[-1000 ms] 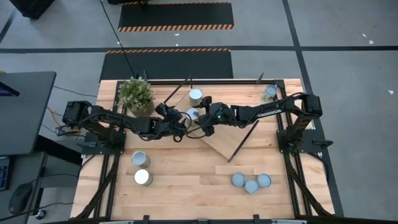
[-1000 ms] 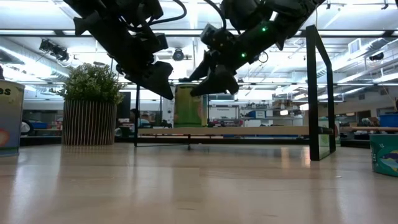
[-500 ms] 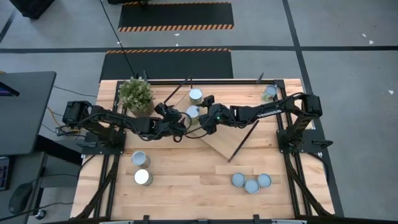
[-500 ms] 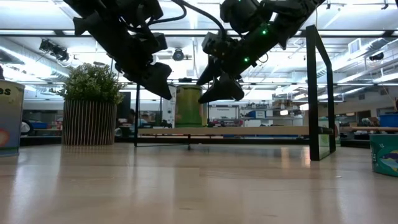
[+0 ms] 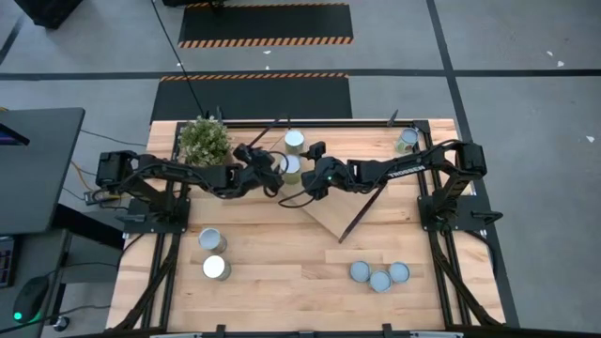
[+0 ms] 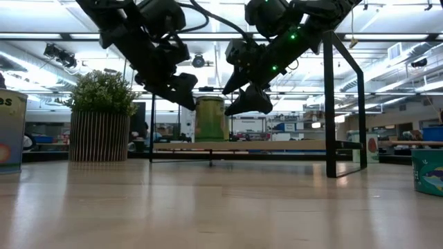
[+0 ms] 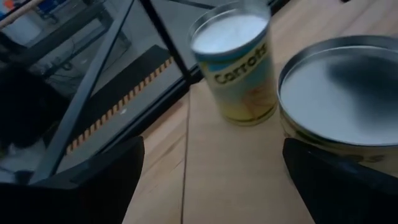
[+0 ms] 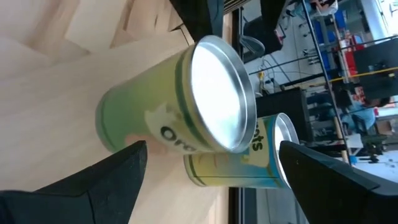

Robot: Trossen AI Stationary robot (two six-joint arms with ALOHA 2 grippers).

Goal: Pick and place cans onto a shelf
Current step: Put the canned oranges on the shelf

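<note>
The shelf (image 5: 324,211) lies slantwise across the middle of the table. Two cans stand upright on its far end. One is a green-sided can (image 5: 290,165), also in the right wrist view (image 8: 168,112) and the low view (image 6: 210,119). The other is a "Carrots" can (image 5: 295,141), also in the left wrist view (image 7: 239,65). My left gripper (image 5: 273,170) is open and empty just left of the green can (image 7: 339,93). My right gripper (image 5: 306,177) is open and empty just right of it, fingers spread wider than the can, touching nothing.
A potted plant (image 5: 205,141) stands far left, close to my left arm. Two cans (image 5: 214,253) stand near left, three cans (image 5: 380,275) near right, and one can (image 5: 407,139) at the far right corner. The shelf's black leg frame (image 6: 342,104) rises at its near-right end.
My left gripper has gone toward the table's far edge, closer to the two cans on the shelf. The shelf's near end with its black frame has slid a little toward the table's left. My right gripper has stayed beside the green can.
</note>
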